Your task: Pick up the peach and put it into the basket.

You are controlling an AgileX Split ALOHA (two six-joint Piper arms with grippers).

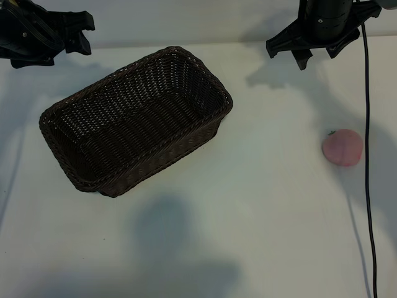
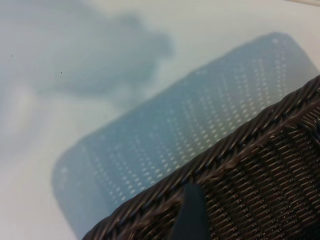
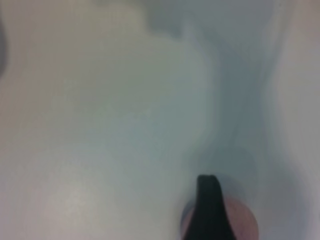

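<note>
The pale-pink peach (image 1: 342, 148) lies on the white table at the right, far from the dark-brown wicker basket (image 1: 138, 63), which stands slanted at centre left with nothing in it. My right gripper (image 1: 318, 57) hangs open above the table's back right, behind the peach and well apart from it. In the right wrist view one dark finger (image 3: 207, 212) partly covers the peach (image 3: 245, 220). My left gripper (image 1: 89, 37) is open at the back left, beyond the basket's corner. One finger (image 2: 192, 215) shows over the basket's braided rim (image 2: 240, 145) in the left wrist view.
A black cable (image 1: 368, 155) runs down the right side, just right of the peach. The white table (image 1: 260, 205) stretches between basket and peach and across the front, crossed by the arms' shadows.
</note>
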